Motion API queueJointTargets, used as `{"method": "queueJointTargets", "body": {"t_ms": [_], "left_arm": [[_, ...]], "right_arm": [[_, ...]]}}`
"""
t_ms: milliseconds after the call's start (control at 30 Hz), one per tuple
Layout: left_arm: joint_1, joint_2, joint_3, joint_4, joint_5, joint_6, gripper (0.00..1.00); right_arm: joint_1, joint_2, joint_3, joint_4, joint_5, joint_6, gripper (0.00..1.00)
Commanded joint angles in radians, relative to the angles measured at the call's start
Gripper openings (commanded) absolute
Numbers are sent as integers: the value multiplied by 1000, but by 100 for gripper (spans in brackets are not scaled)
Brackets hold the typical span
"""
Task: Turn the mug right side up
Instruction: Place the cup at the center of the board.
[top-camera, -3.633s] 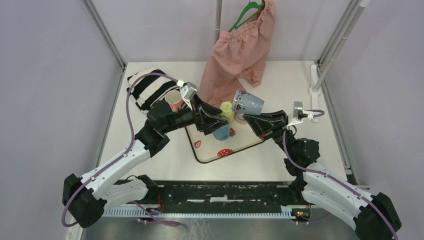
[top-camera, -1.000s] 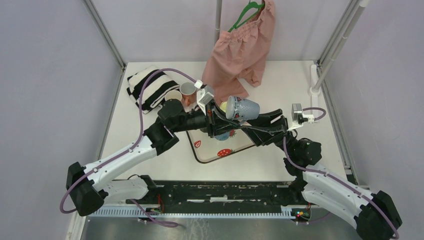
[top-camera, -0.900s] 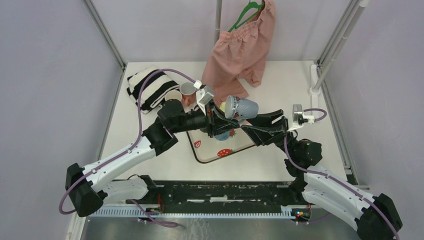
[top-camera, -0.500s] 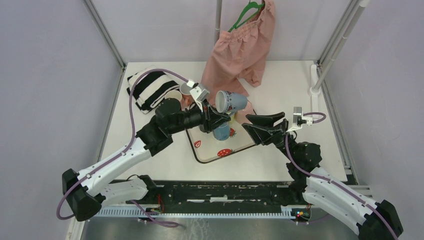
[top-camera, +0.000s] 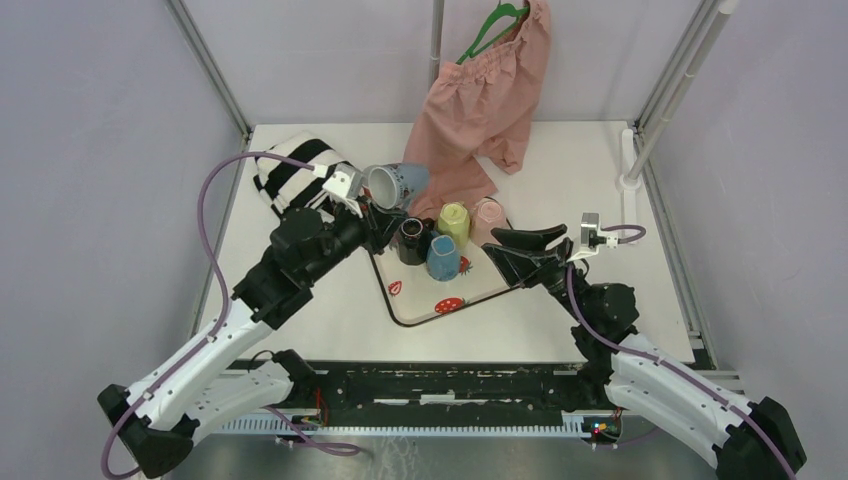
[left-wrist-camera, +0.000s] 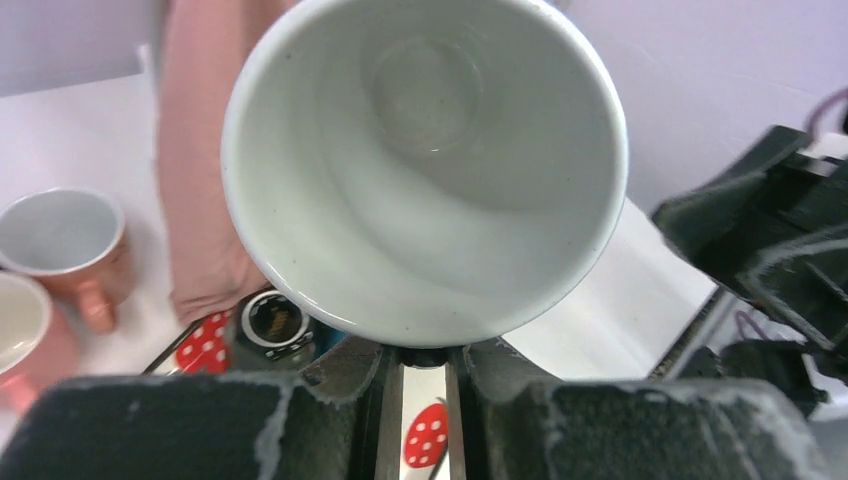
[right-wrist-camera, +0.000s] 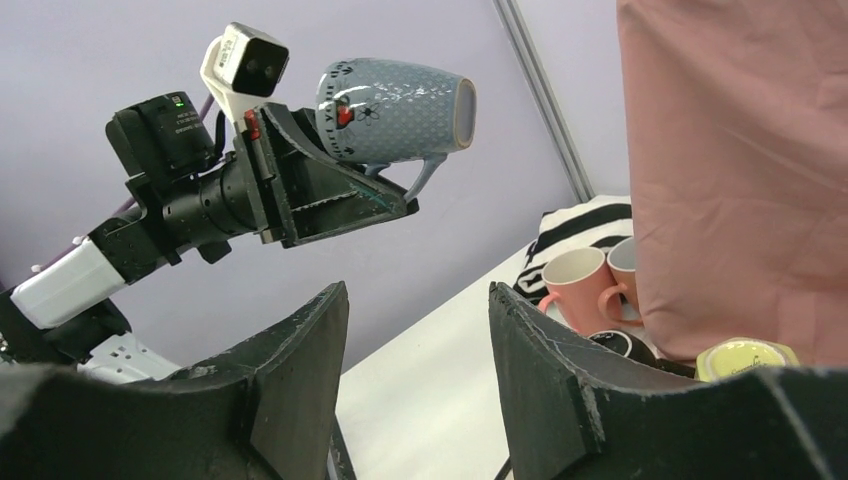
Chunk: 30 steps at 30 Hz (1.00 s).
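Blue-grey patterned ceramic mug (top-camera: 397, 184) held sideways above the white tabletop (top-camera: 590, 170).
Left end effector (left-wrist-camera: 422, 352) clenches it from below; right end effector (right-wrist-camera: 418, 330) is spread, empty.

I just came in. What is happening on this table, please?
The left gripper holds a blue-grey mug in the air, lying on its side, near the left edge of the tray. The right gripper is open and empty at the tray's right side. The mug is not yet upright or set down.
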<state>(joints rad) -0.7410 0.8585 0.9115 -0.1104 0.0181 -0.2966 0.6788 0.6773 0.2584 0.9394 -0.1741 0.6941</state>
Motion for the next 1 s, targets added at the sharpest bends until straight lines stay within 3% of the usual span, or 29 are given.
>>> {"method": "queueJointTargets", "body": {"t_ms": [0,267,500,700,967], "left_arm": [[79,-30,-13,8,-54,-8,2],[217,-57,-13,-111,-160,-44,2],[230,-29,-8,-269,-453,-89,2],[260,24,-18,-311,-491,-108,2],[395,135,-25,-346,-448,-103,2]], "right_arm": [[4,16,3,26,1,7,60],[5,14,7,12,6,1,60],[3,15,4,5,5,-1,60],[5,2,9,-20,5,-14,60],[5,-30,13,-79,19,-41,60]]}}
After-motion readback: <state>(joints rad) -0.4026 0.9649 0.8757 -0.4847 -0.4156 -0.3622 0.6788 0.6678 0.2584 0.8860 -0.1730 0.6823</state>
